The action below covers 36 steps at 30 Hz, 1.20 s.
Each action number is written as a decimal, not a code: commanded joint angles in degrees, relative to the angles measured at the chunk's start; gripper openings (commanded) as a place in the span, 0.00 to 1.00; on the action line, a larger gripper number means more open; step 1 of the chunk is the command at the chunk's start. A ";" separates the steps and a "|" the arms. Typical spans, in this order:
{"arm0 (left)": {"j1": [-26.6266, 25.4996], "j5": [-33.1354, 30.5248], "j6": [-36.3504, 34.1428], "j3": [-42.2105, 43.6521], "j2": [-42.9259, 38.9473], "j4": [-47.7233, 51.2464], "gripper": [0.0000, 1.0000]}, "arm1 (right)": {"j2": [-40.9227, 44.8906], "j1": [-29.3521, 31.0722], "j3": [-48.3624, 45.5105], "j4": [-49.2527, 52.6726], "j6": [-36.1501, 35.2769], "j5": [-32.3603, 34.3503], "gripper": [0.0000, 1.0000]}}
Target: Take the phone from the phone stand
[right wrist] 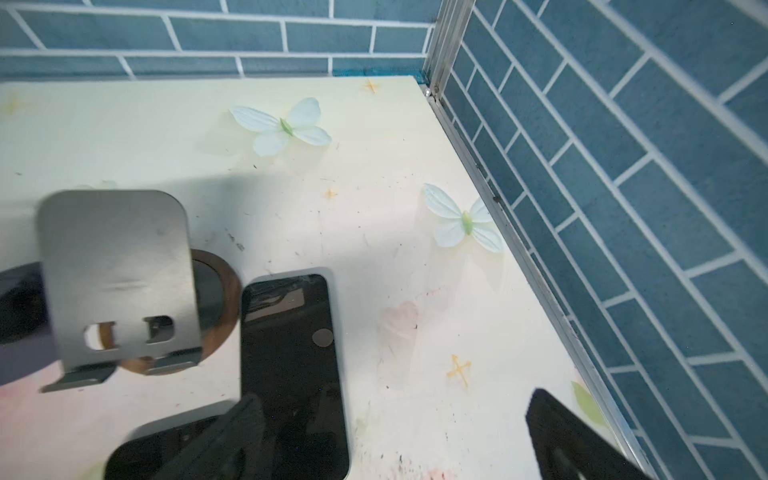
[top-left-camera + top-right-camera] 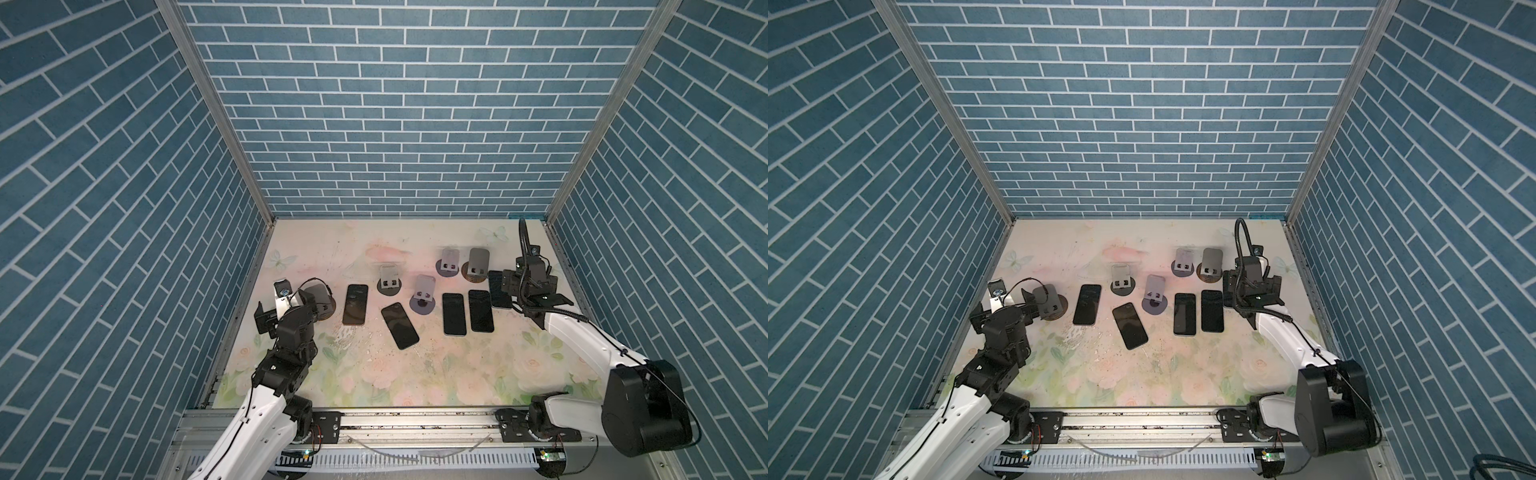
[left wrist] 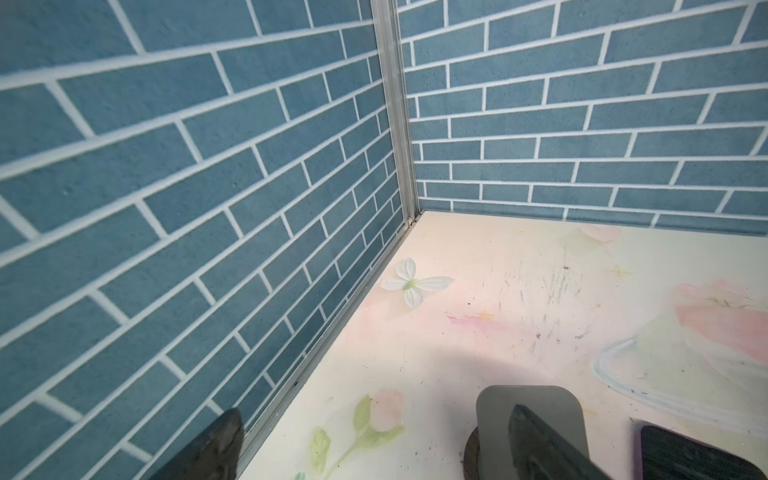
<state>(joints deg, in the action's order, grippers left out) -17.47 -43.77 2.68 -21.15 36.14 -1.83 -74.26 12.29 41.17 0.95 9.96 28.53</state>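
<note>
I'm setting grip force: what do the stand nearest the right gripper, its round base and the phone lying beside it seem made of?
Stand plate: likely sheet metal, matte grey; it is thin, with a bent lip and punched slots. Round base: wood-like, with a brown rim. Phone: glossy black, probably glass; it shows reflections.

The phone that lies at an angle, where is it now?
In both top views the angled phone lies flat near the middle of the table, just left of the empty phone stand on a pale grey base.
</note>
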 commanded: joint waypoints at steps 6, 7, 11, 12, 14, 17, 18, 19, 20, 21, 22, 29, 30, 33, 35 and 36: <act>4.26 10.73 -2.16 3.23 11.68 -14.28 1.00 | -5.99 -6.41 -11.51 -29.80 -8.70 -7.70 0.99; 4.69 11.29 -2.62 3.77 12.71 -16.57 1.00 | -6.80 -7.08 -14.01 -35.72 -9.36 -9.64 0.99; 7.10 15.59 -3.41 3.96 16.35 -21.03 1.00 | -11.39 -9.33 -19.21 -50.81 -9.42 -13.68 0.99; 7.51 16.67 -3.91 3.69 17.24 -21.74 1.00 | -10.44 -9.88 -19.00 -48.76 -8.67 -14.63 0.99; 7.96 18.21 -4.73 3.77 19.19 -24.06 1.00 | -11.31 -10.60 -19.69 -51.00 -8.72 -17.37 0.99; 8.31 19.46 -4.81 5.37 23.67 -31.91 1.00 | -13.51 -11.77 -20.91 -54.76 -8.66 -20.88 0.99; 8.49 20.09 -4.75 5.91 25.66 -34.84 1.00 | -14.52 -11.69 -21.71 -57.53 -9.38 -21.48 0.99; 8.59 20.72 -4.83 6.16 27.91 -37.91 1.00 | -13.33 -11.76 -21.55 -55.10 -9.10 -21.93 0.99; 8.66 20.99 -4.96 6.29 29.95 -40.33 1.00 | -13.99 -11.77 -21.77 -56.87 -9.24 -22.19 0.99; 8.75 21.33 -5.26 6.29 32.33 -42.79 1.00 | -13.81 -11.77 -21.58 -55.86 -9.14 -21.96 0.99; 8.84 21.51 -5.52 6.32 34.80 -45.55 1.00 | -13.69 -11.77 -21.38 -55.38 -9.08 -21.92 0.99; 13.90 27.22 -4.05 6.00 47.70 -58.17 1.00 | -13.85 -11.84 -20.61 -54.33 -8.46 -21.02 0.99; 14.36 27.65 -3.75 6.69 50.23 -61.68 1.00 | -13.98 -11.85 -20.60 -54.44 -8.46 -21.07 0.99; 14.57 26.81 -2.91 6.83 50.65 -60.67 1.00 | -13.85 -11.85 -20.97 -54.94 -8.64 -20.44 0.99; 14.66 26.59 -3.42 5.57 52.20 -61.21 1.00 | -13.94 -11.83 -20.79 -54.59 -8.57 -20.84 0.99; 14.67 27.01 -2.82 4.32 51.10 -56.52 1.00 | -13.90 -11.85 -20.58 -54.11 -8.47 -21.05 0.99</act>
<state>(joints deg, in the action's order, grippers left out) -3.75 -16.62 -0.43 -15.75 87.02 -62.76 -87.64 0.69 20.91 -51.79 2.70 8.05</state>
